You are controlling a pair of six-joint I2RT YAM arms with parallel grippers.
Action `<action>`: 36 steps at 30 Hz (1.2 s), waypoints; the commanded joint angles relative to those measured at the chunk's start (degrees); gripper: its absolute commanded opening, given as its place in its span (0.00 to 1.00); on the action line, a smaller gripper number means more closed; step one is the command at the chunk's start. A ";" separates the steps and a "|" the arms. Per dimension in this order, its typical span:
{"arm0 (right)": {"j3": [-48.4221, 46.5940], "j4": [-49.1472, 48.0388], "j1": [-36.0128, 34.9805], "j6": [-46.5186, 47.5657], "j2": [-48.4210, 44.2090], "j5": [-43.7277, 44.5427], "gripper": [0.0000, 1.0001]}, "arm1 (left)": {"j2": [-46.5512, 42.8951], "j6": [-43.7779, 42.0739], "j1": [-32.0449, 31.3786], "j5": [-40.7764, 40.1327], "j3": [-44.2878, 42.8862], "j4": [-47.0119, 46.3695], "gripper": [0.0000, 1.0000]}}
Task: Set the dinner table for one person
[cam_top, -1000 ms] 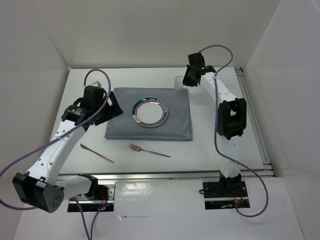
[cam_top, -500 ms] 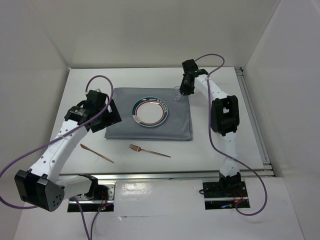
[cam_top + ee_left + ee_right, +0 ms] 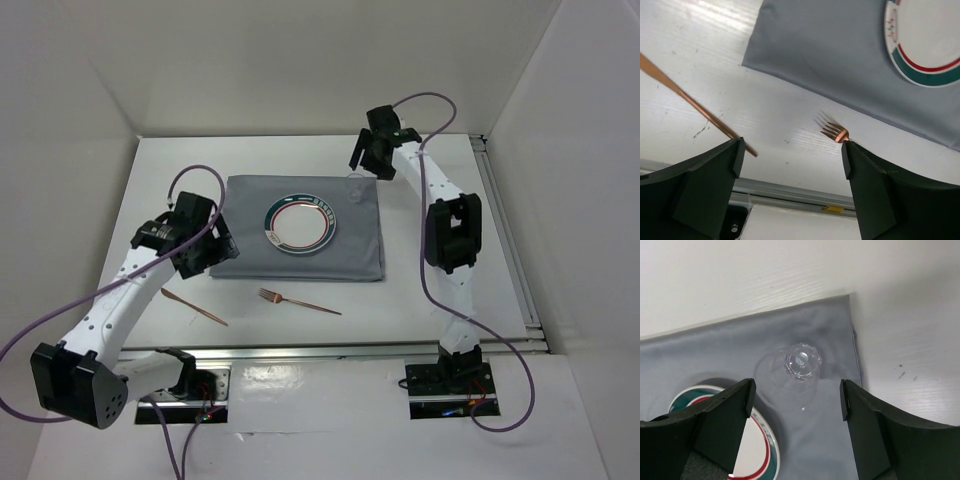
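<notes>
White dinner table (image 3: pixel 400 310) fills the enclosure floor; grey mat (image 3: pixel 330 262) mid-table w/ striped plate (image 3: pixel 300 222), clear glass (image 3: pixel 801 362) upright on its far-right corner. Copper fork (image 3: pixel 298 300) & knife (image 3: pixel 194 307) near edge. R gripper (image 3: pixel 796 395) spread wide above glass, L gripper (image 3: pixel 792 150) wide, holding nothing

plate (image 3: pixel 300 221) on mat (image 3: pixel 250 255) | glass (image 3: pixel 356 186) on mat's far-right corner | fork (image 3: pixel 298 300), knife (image 3: pixel 194 307) before mat

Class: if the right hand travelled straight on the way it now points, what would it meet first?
Most likely the clear glass, which sits on the grey mat in line between the right hand's open fingers; how far off is unclear.
</notes>
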State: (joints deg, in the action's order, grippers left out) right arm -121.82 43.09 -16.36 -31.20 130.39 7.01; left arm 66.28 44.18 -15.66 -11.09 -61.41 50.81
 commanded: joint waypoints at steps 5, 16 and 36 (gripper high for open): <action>13.86 -6.69 -0.43 1.23 -24.28 1.00 0.82 | -1.16 11.62 5.11 -6.31 5.51 7.99 0.88; 40.25 -12.33 -0.95 0.70 -44.60 -3.84 0.83 | 1.66 20.41 13.54 1.24 17.80 3.43 0.79; 47.64 -10.75 -0.43 1.76 -49.97 -5.08 0.83 | 17.74 23.93 17.68 3.27 25.72 -9.59 0.12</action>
State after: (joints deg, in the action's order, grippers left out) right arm -74.46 33.06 -16.86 -30.22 83.13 1.30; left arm 80.58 66.92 1.32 -6.33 -39.97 43.70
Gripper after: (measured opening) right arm 0.829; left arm 0.242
